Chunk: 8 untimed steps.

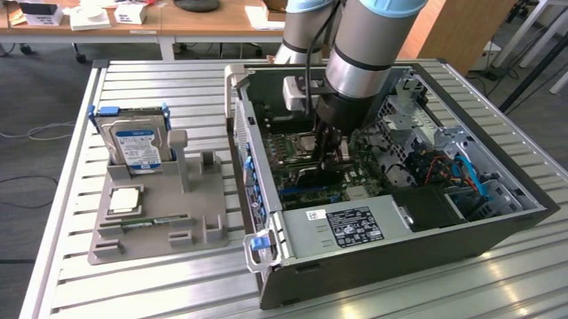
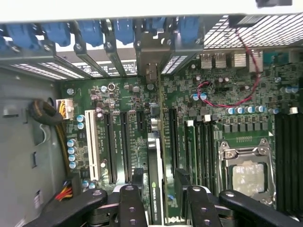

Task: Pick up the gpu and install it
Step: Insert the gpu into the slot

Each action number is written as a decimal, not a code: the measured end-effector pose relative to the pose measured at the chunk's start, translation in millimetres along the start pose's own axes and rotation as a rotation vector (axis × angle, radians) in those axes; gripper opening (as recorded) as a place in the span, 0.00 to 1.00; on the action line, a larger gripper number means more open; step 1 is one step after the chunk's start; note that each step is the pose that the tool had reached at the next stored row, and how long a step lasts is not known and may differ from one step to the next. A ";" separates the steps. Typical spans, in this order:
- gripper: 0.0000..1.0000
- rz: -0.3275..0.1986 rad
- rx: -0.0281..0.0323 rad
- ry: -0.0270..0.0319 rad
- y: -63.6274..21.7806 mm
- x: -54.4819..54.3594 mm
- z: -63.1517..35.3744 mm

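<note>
Inside the open case (image 1: 497, 229), fingers (image 2: 132, 203) stand open around the gpu (image 2: 155, 156).

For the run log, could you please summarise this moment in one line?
gripper: open around gpu | place: inside computer case, over motherboard | gpu: upright, at slots

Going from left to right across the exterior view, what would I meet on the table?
Hard drive standing in the grey holder → robot arm reaching down into the open computer case → blue cables.
</note>
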<state>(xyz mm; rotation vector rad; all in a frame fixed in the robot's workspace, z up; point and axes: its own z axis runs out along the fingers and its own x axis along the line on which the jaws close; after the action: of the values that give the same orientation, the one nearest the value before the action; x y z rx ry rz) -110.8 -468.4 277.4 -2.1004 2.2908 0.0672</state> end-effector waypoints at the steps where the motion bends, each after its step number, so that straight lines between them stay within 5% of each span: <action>1: 0.40 0.000 0.0000 0.0000 0.0 -0.1 -2.6; 8: 0.40 0.000 0.0001 -0.0001 0.1 -0.9 -16.4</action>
<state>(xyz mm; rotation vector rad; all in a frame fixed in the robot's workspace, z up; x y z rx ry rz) -110.8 -468.4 293.8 -2.1003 2.2907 0.0671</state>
